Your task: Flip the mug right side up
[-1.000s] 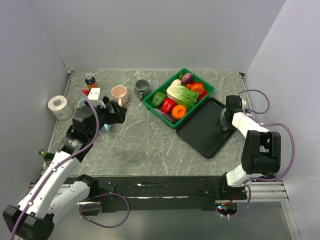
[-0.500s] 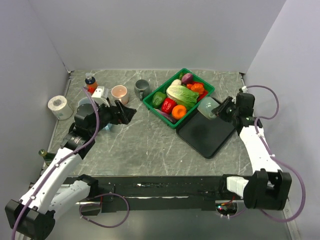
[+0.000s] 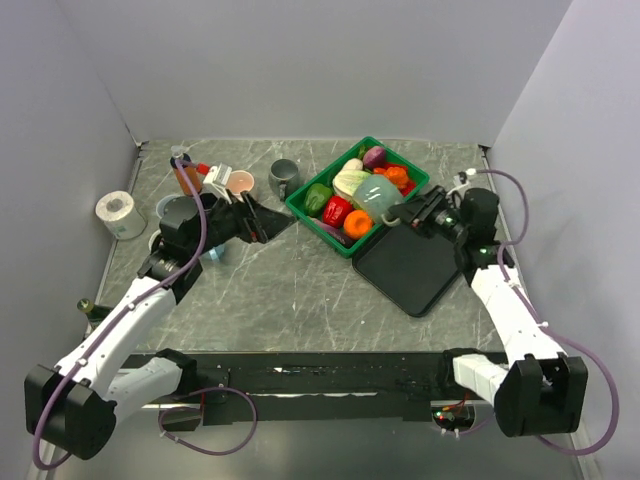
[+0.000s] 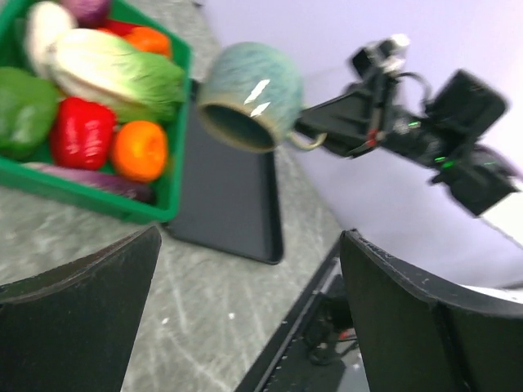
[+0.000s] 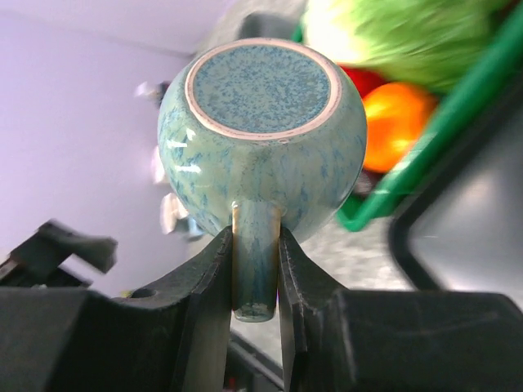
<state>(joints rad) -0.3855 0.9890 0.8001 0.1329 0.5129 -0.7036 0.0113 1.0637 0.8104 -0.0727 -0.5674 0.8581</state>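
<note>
A blue-green glazed mug (image 3: 376,196) hangs in the air over the near right edge of the green basket. My right gripper (image 3: 408,213) is shut on its handle (image 5: 255,261). In the right wrist view the mug's base (image 5: 261,88) faces the camera above my gripper (image 5: 255,245). In the left wrist view the mug (image 4: 249,94) is tilted, with its mouth facing down and to the left. My left gripper (image 3: 262,220) is open and empty, raised over the left middle of the table and pointing right; its jaws stand wide apart in the left wrist view (image 4: 251,237).
A green basket (image 3: 318,230) of vegetables stands at the back centre, and a black tray (image 3: 410,270) lies to its right. At the back left are a grey mug (image 3: 283,176), a pink mug (image 3: 240,183), a bottle (image 3: 183,170), a bowl (image 3: 172,210) and a paper roll (image 3: 119,213).
My right gripper has lifted the mug from the tray's right side and carried it left to the basket's edge. My left arm has swung up and to the right.
</note>
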